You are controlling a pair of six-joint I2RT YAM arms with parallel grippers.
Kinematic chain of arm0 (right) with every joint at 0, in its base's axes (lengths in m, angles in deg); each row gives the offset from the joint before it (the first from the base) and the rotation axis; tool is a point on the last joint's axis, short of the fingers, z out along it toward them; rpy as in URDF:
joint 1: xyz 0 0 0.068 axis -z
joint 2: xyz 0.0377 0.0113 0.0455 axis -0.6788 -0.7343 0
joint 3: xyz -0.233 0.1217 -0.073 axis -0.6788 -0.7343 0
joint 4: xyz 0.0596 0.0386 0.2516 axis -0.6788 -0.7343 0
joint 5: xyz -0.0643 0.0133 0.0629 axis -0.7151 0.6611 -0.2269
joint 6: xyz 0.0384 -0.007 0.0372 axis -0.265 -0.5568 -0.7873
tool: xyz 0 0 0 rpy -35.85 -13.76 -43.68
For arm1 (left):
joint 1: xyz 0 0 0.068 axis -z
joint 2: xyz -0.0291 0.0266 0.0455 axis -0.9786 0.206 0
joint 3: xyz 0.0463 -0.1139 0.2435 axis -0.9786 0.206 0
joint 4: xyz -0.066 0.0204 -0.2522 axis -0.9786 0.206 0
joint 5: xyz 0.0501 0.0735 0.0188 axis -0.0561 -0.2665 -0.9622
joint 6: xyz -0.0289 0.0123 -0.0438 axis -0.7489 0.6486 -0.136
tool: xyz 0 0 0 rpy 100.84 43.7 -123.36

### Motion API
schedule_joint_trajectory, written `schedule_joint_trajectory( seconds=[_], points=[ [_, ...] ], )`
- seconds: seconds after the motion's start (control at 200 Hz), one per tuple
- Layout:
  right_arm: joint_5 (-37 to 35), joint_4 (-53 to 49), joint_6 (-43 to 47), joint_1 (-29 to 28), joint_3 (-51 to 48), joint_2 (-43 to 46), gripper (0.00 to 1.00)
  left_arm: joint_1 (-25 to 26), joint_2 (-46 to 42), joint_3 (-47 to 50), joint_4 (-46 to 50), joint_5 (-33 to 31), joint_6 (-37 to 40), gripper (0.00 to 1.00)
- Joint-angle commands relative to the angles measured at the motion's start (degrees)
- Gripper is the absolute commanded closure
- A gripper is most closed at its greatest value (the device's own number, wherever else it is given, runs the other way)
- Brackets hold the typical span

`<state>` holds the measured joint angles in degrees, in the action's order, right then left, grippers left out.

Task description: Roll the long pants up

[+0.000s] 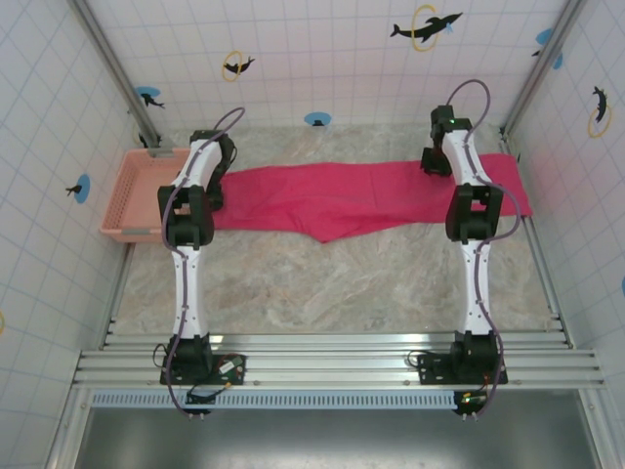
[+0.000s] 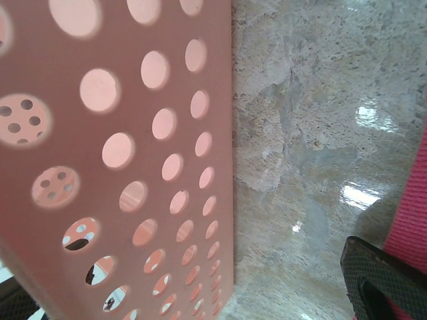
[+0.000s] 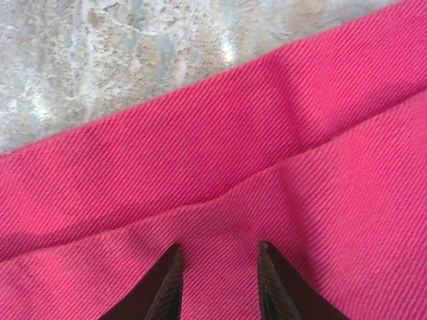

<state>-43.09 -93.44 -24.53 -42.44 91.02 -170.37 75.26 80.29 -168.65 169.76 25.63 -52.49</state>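
The long pants (image 1: 361, 195) lie stretched flat across the far part of the table, bright pink-red, from near the basket to the right wall. My right gripper (image 1: 437, 161) is down on their right part. In the right wrist view its two dark fingertips press into the pants (image 3: 200, 153) with a narrow gap, and a low ridge of cloth runs just ahead of the right gripper (image 3: 219, 257). My left gripper (image 1: 215, 181) hangs wide open and holds nothing at the pants' left end. One finger (image 2: 380, 287) shows beside the cloth edge (image 2: 410, 220).
A pale salmon-pink basket (image 1: 137, 195) with round holes stands at the far left, its wall (image 2: 133, 100) close to my left gripper. Bare marbled tabletop (image 1: 332, 283) lies in front of the pants. Tiled walls and metal posts (image 1: 117, 68) close in the sides.
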Motion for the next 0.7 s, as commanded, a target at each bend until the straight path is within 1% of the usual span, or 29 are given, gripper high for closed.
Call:
schedule_joint_trajectory(
  seconds=[0.0, 0.14, 0.24, 0.445, 0.505, 0.595, 0.696],
  points=[
    [0.57, 0.02, -1.37, 0.97, 2.78, -3.11, 0.66, 0.48, -0.15, -1.88, 0.94, 1.13, 1.69, 0.02],
    [1.89, -0.52, -3.87, 1.36, 4.87, -5.4, 0.66, 0.49, 1.3, -3.26, 1.55, 1.03, 2.32, 0.02],
    [2.49, 1.14, -5.39, 1.05, 5.66, -6.43, 0.66, 0.43, 1.62, -3.83, 1.57, 0.84, 2.54, 0.03],
    [9.38, 7.37, -13.19, 1.17, 10.63, -10.67, 0.66, -0.07, 1.97, -4.75, 2.56, 0.16, 2.31, 0.02],
    [11.04, 11.24, -14.65, 0.61, 11.07, -10.45, 0.64, -0.22, 2.01, -6.07, 3.29, -0.08, 1.99, 0.02],
    [12.35, 16.74, -17.85, 0.56, 11.07, -8.01, 0.57, -0.18, 1.12, -8.15, 3.45, -0.56, 1.32, 0.03],
    [11.65, 21.09, -22.76, 2.55, 10.75, -3.59, 0.49, 0.44, -1.12, -9.35, 2.39, -0.26, 0.25, 0.03]
  ],
)
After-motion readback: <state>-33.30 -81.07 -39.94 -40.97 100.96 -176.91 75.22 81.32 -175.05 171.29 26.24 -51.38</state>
